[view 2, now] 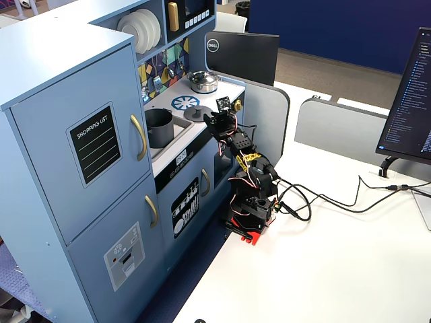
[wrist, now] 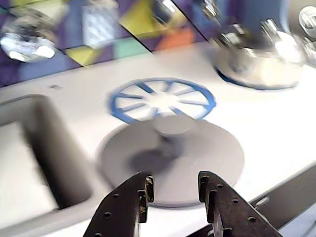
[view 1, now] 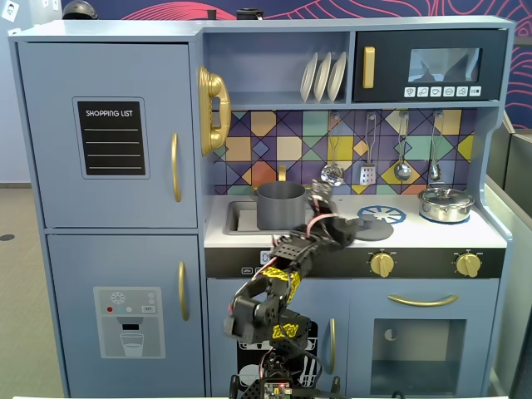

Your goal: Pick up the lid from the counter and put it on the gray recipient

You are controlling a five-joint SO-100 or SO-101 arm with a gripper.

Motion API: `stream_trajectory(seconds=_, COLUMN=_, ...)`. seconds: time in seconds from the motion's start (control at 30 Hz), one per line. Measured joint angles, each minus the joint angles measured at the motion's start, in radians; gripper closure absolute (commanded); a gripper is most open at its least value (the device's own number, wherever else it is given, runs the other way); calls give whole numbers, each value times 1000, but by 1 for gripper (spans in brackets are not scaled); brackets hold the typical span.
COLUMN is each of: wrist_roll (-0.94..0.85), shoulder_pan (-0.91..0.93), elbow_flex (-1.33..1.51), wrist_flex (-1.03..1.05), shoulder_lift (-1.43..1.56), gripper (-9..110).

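The lid (wrist: 197, 158), a flat matte dark-gray disc with a small central knob, lies on the white counter just in front of a blue burner ring. It also shows in both fixed views (view 1: 373, 230) (view 2: 196, 112). The gray recipient (view 1: 280, 204), a dark-gray cylindrical pot, stands in the sink to the left in a fixed view and also shows in the other fixed view (view 2: 158, 126). My gripper (wrist: 175, 190) is open and empty. It hovers low over the lid's near edge, with the knob beyond the fingertips. It shows in both fixed views (view 1: 346, 229) (view 2: 210, 121).
A shiny silver pot with its lid (view 1: 445, 204) (wrist: 261, 61) stands on the right burner. The sink (wrist: 29, 163) is recessed left of the lid. The blue burner ring (wrist: 163, 98) lies behind the lid. Utensils hang on the tiled back wall (view 1: 366, 158).
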Motion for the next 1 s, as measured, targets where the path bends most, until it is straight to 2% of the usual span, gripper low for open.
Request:
stream_trajectory(seconds=0.13, wrist_roll=54, shoulder_pan=17, elbow_flex=6, wrist_flex=-92, shoulder_lift=-64, gripper=76)
stream_trajectory(seconds=0.2, wrist_roll=75, shoulder_pan=23, elbow_flex=6, wrist_flex=-138, shoulder_lift=-104, gripper=74)
stream_trajectory(seconds=0.57, wrist_roll=64, shoulder_pan=28, elbow_flex=-18, wrist_flex=-402, shoulder_lift=-399, gripper=78)
stream_trajectory(seconds=1.0, wrist_roll=29, shoulder_pan=28, elbow_flex=-219, wrist_flex=-439, shoulder_lift=-664, gripper=80)
